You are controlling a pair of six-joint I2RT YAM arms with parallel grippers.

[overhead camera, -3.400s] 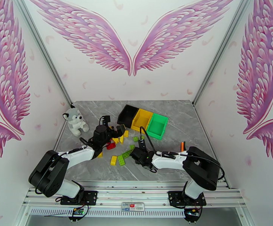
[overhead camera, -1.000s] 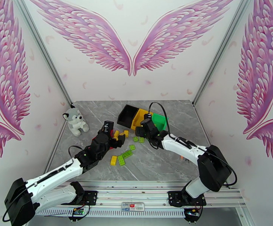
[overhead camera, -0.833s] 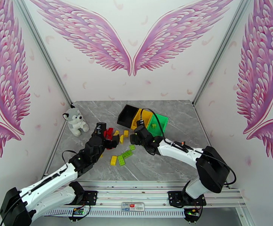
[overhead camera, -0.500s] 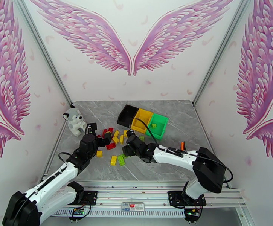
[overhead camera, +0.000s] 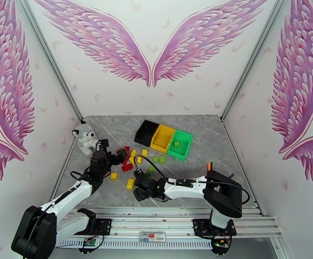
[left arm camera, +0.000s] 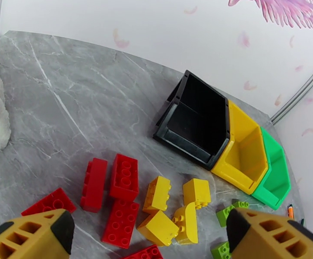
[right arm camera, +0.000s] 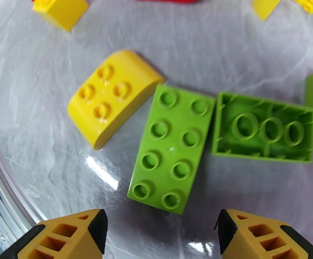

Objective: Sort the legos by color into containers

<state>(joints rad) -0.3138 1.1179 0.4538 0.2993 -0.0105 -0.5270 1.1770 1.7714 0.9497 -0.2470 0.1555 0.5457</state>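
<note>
Red, yellow and light green legos lie scattered left of the containers: a black bin, a yellow bin and a green bin joined in a row. One green brick lies in the green bin. My left gripper is open at the left of the pile; its wrist view shows red bricks and yellow bricks ahead of its open gripper. My right gripper hovers low at the pile's near side. It stands open just short of a green brick, holding nothing.
A yellow rounded brick and an upturned green brick flank that green brick. A plush toy sits at the far left. Orange-handled pliers lie to the right. The metal rail runs along the near edge.
My right arm has drawn back from the green bin to the pile's near side, jaws narrowing. A green brick now lies in that bin. My left arm has pulled back leftwards.
</note>
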